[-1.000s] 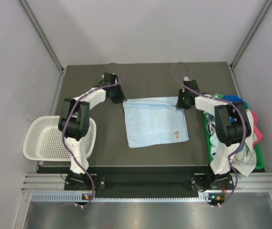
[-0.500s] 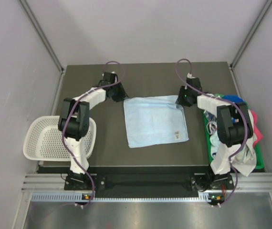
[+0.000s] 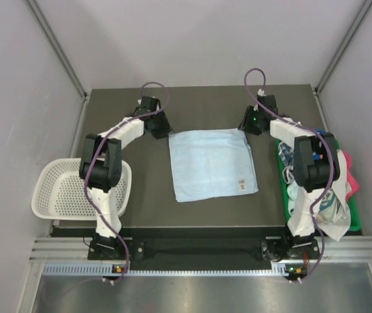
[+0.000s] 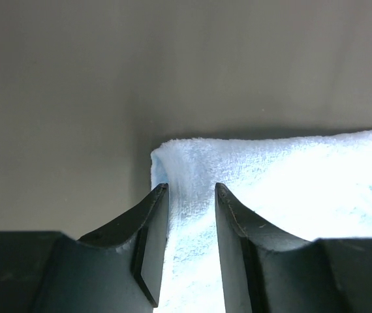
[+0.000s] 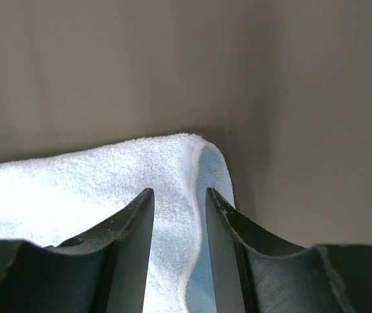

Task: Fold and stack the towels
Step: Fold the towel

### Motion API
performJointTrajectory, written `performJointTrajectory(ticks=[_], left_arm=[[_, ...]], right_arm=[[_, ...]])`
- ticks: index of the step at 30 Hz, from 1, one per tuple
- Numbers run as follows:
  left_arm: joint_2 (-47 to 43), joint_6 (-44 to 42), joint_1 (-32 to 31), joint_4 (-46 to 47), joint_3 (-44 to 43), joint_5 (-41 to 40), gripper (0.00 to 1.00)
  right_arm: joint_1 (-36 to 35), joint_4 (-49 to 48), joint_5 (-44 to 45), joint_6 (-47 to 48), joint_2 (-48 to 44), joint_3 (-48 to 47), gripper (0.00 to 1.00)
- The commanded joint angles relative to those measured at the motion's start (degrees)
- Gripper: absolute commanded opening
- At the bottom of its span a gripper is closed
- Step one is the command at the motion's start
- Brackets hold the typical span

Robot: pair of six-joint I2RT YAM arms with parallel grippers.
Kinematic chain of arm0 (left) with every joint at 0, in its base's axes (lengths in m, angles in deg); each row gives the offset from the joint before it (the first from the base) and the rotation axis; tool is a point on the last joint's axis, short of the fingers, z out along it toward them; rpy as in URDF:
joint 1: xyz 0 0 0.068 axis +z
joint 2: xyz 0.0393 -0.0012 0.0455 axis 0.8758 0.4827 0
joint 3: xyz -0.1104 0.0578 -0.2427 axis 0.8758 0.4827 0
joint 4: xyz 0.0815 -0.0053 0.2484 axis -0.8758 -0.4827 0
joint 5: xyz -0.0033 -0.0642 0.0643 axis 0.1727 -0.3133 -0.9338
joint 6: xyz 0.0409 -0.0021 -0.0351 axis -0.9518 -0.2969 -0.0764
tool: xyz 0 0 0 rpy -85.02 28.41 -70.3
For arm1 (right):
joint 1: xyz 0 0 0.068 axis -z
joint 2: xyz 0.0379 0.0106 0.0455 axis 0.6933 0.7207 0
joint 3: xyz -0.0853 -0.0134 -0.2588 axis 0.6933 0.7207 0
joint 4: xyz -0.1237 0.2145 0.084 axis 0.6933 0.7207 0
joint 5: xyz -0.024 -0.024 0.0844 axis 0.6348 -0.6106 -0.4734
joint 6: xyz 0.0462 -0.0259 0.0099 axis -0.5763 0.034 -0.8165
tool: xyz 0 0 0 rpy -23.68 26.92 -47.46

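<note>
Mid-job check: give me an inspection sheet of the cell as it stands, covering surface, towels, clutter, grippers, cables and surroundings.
Surface: dark table, flat, no spills seen.
Job's things: pale blue towel spread flat mid-table, with a small tag near its near right corner; heap of mixed towels in the green tray at the right edge.
Clutter: white mesh basket overhanging the left table edge; nothing seen inside.
Grippers: left gripper is part open around the towel's far left corner; right gripper is part open around the far right corner, which is curled up.
Cables: purple cables loop above both wrists, apart from the towel.
Surroundings: plain grey walls; nothing else seen.
</note>
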Motion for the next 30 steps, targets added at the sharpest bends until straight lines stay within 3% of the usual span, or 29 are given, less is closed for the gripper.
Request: performJointTrajectory(ticks=[1, 9, 12, 16, 20, 30], left_arm=[[-2.05, -0.67, 0.44, -1.60, -2.48, -1.76, 0.40], [-1.79, -0.58, 1.05, -3.27, -2.92, -2.56, 0.46], [-1.53, 0.03, 1.23, -2.83, -2.83, -1.50, 0.47], [-1.26, 1.78, 1.93, -1.34, -2.13, 0.78, 0.50], [-1.88, 3.72, 2.28, 1.47, -0.37, 3.15, 0.52], [0.67, 11.45, 2.28, 5.86, 1.21, 7.46, 0.52]], right_arm=[[0.33, 3.19, -0.54, -0.72, 1.80, -4.45, 0.38], [0.42, 4.00, -1.06, -0.72, 5.06, -6.74, 0.35], [0.42, 4.52, -1.06, -0.89, 5.93, -7.88, 0.28], [1.03, 5.05, -0.97, -1.25, 6.81, -9.03, 0.10], [2.70, 5.14, -2.72, -1.51, 7.26, -9.20, 0.02], [4.38, 4.79, -4.40, -1.42, 7.43, -9.29, 0.00]])
